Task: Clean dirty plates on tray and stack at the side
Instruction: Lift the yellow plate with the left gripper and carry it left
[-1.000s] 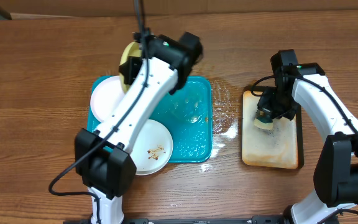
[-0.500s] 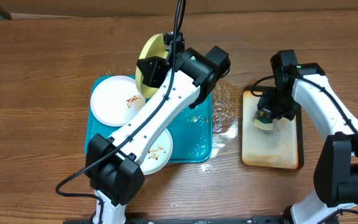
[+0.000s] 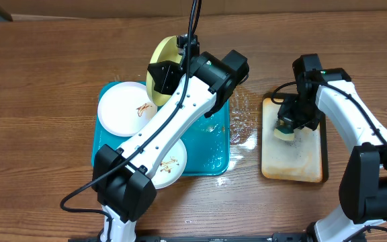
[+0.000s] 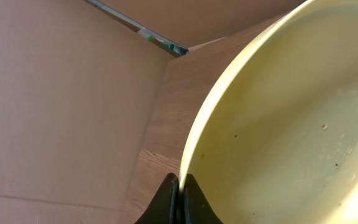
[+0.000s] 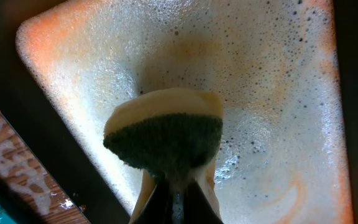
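Over the far edge of the teal tray [image 3: 210, 144], the left arm [image 3: 173, 121] reaches forward, left end effector [image 4: 179, 184] pinching the rim of the tilted yellow plate [image 4: 278, 124]. Two white plates [image 3: 121, 107] [image 3: 168, 165] lie on the tray. The right end effector [image 5: 176, 194], angled down, grips a sponge [image 5: 163, 134] over the tan tray [image 3: 294, 160].

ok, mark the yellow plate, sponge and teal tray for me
yellow plate [image 3: 161, 55], overhead view, upper part of its face.
sponge [image 5: 166, 134], right wrist view, green scouring face.
tray [image 3: 212, 156], overhead view, bare wet floor.
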Robot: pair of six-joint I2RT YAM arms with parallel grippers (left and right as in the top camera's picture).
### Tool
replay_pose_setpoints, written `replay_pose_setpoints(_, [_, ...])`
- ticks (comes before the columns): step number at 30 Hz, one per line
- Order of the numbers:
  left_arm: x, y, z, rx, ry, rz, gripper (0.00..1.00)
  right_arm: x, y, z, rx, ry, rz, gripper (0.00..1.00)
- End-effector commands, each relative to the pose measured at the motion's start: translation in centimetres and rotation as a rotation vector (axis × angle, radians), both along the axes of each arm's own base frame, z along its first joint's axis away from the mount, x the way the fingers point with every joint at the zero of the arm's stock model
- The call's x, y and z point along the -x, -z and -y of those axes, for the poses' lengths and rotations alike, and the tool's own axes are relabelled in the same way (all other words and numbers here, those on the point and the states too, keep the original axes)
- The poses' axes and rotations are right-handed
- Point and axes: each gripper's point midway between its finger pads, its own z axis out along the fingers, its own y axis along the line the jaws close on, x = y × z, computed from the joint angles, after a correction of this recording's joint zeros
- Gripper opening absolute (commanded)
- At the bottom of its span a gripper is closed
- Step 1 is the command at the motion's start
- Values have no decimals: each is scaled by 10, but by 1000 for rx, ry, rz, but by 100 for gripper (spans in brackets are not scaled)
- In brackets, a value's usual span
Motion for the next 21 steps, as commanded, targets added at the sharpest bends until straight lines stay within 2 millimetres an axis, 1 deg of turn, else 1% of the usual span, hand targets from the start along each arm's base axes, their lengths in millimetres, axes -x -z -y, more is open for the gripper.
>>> replay_pose_setpoints(1, [-3,-6,0,-14,-7,49,4,2,0,1,-2,4,0,4])
replay_pose_setpoints(5, [-1,-3,0,17,-17,53,4,2,0,1,-3,4,-1,4])
replay_pose_setpoints(7, [0,6,3,71,-28,35,4,2,0,0,-10,4,-2,4])
replay_pose_setpoints(9, [4,25,6,182,-54,-21,4,2,0,-1,-13,4,-2,4])
replay_pose_setpoints(11, [8,52,12,350,-96,-109,4,2,-1,-3,-27,3,-3,4])
replay_pose_setpoints(12, [10,67,18,456,-118,-161,4,3,-1,-5,-35,3,-4,4])
replay_pose_setpoints(14, [10,86,28,623,-150,-228,4,3,-1,-5,-39,3,-7,4])
replay_pose_setpoints(15, [8,92,33,701,-154,-255,4,4,-1,-5,-39,3,-9,4])
replay_pose_setpoints(16, [4,96,37,773,-144,-284,4,4,-1,-5,-38,3,-12,4])
replay_pose_setpoints(18, [-4,97,43,898,-112,-324,4,6,-1,-5,-37,3,-18,4])
replay_pose_setpoints(20, [-12,92,37,1023,-122,-319,4,7,-1,-5,-37,3,-23,4])
replay_pose_setpoints(21, [-17,88,30,1085,-134,-314,4,8,-1,-5,-38,3,-26,4])
